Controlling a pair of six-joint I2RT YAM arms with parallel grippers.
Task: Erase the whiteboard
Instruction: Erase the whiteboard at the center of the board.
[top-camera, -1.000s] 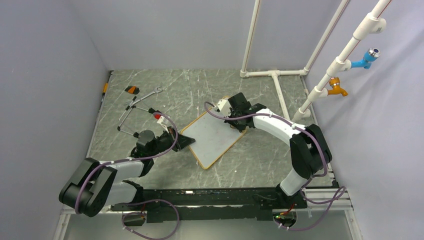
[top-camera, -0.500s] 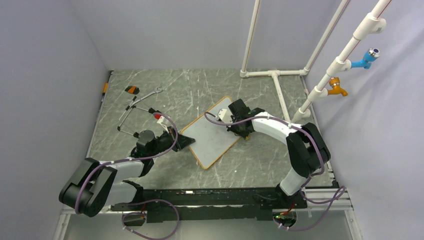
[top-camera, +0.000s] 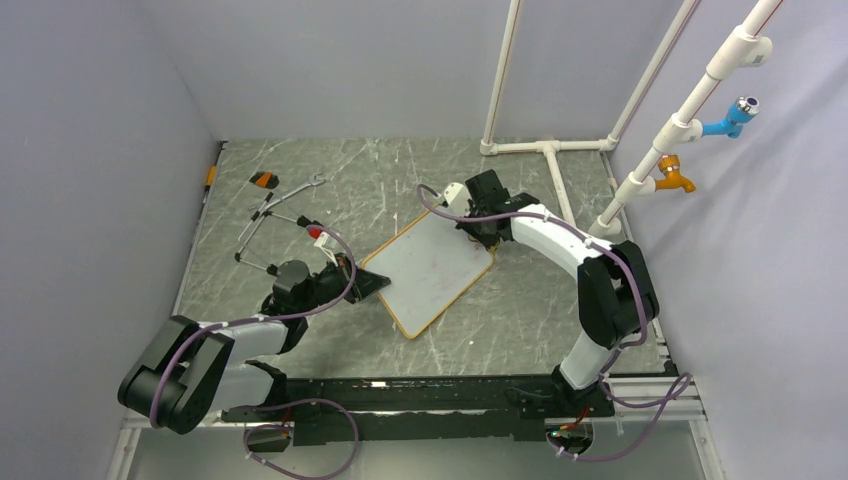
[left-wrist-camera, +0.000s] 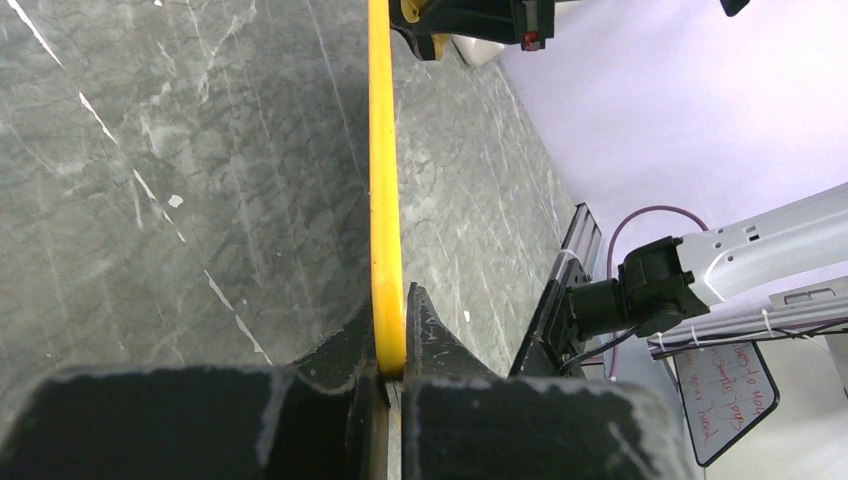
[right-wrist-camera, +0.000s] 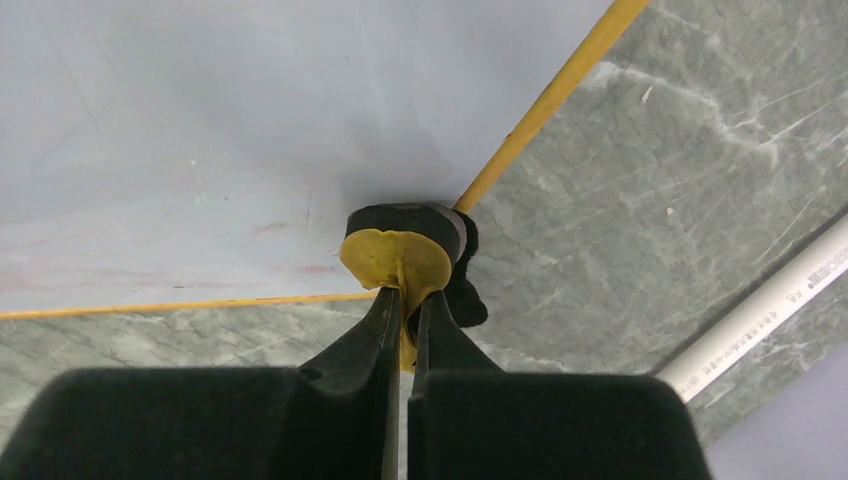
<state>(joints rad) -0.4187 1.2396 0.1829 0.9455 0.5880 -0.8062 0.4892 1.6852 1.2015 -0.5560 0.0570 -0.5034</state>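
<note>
The whiteboard (top-camera: 432, 268) lies tilted in the middle of the table, its white face almost blank. In the right wrist view the whiteboard (right-wrist-camera: 200, 140) carries only faint red smudges. My left gripper (top-camera: 377, 284) is shut on the board's left edge. The left wrist view has the yellow-orange frame (left-wrist-camera: 384, 180) clamped between the jaws of the left gripper (left-wrist-camera: 391, 335). My right gripper (top-camera: 487, 236) is at the board's far right corner, shut on a yellow eraser (right-wrist-camera: 398, 256). The eraser's black pad presses on the board beside the frame corner, held by the right gripper (right-wrist-camera: 405, 312).
White pipes (top-camera: 548, 150) run along the table's far right, one passing close to the eraser (right-wrist-camera: 762, 308). A wrench (top-camera: 300, 187), an orange-black piece (top-camera: 264, 180) and a red-tipped wire tool (top-camera: 314, 232) lie at the far left. Pale lavender walls enclose the table.
My right gripper swept the eraser toward the near side across the board, then back out to the far right corner. The left gripper kept its hold on the frame.
</note>
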